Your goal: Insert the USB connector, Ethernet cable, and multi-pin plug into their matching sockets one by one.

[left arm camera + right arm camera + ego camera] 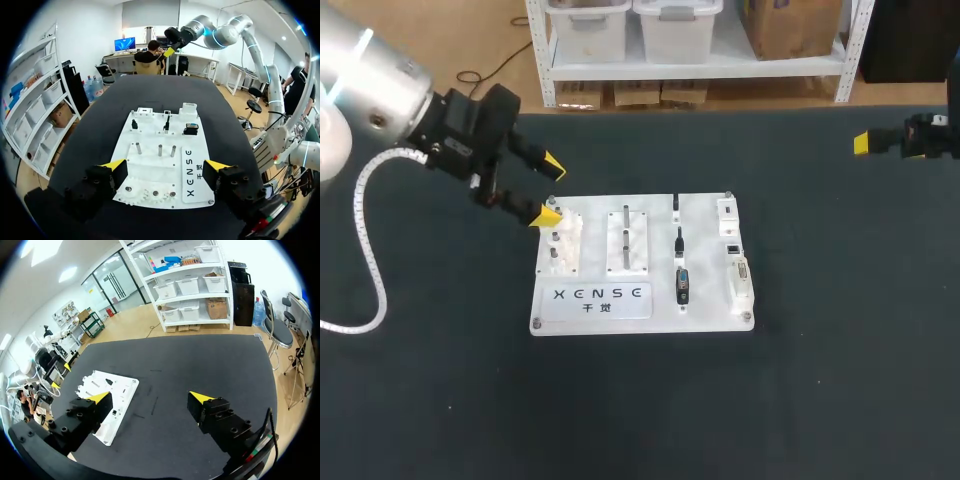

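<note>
**White Fixture Board: Plugs Beside Sockets, Both Grippers Released**

White fixture board [710, 295] carries three black plugs [679, 241] in a single column, right of its middle. The largest plug [683, 285] stands nearest the robot-side edge. Which plug is USB, Ethernet or multi-pin cannot be told.

White socket blocks [735, 262] line the board's right edge, just beside the plugs.

Two peg fixtures [628, 240] occupy the board's left half.

The board lies flat on the dark tabletop [820, 390].

The left gripper [550, 188] hovers over the board's far left corner, fingers spread, grasping nothing.

The right gripper [150, 399] hangs over bare tabletop, well apart from the board, fingers spread, grasping nothing.
</note>
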Controlling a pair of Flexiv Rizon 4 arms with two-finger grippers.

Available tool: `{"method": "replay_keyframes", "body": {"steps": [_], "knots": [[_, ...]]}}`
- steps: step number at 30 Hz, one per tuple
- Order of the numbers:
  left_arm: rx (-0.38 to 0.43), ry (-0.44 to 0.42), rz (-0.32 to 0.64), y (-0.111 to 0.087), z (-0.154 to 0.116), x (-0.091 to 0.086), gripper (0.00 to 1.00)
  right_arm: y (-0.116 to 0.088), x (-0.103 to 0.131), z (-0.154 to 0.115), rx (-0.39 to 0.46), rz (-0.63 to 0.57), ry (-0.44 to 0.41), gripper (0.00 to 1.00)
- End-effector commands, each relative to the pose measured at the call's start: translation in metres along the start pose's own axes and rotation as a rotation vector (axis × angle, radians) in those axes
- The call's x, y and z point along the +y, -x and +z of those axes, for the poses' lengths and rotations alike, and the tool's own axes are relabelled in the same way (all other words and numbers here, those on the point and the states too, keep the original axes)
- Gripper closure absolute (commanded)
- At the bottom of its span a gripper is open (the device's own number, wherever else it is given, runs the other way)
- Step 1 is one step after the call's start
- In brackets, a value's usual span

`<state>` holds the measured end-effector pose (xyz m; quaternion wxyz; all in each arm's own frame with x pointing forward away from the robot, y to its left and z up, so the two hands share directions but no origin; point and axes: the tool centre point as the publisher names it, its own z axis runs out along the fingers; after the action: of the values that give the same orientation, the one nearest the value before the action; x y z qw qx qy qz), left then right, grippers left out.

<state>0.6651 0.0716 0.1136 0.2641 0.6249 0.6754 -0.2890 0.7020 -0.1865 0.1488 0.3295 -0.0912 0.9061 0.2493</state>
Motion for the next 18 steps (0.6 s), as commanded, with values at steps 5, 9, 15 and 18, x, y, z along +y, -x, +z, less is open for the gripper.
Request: {"method": "replay_keyframes", "body": {"steps": [5,9,15,18], "knots": [[-0.002,0.002,0.002,-0.0007,-0.0002,-0.0009,0.00,-0.0001,0.0006,-0.0003,0.000,0.000,-0.004,0.00],[-0.002,0.002,0.002,-0.0007,-0.0002,-0.0009,0.00,-0.0001,0.0006,-0.0003,0.000,0.000,-0.004,0.00],[-0.002,0.002,0.002,-0.0007,-0.0002,-0.0009,0.00,-0.0001,0.0006,-0.0003,0.000,0.000,-0.004,0.00],[-0.002,0.002,0.002,-0.0007,-0.0002,-0.0009,0.00,-0.0001,0.0006,-0.0003,0.000,0.000,-0.004,0.00]]}}
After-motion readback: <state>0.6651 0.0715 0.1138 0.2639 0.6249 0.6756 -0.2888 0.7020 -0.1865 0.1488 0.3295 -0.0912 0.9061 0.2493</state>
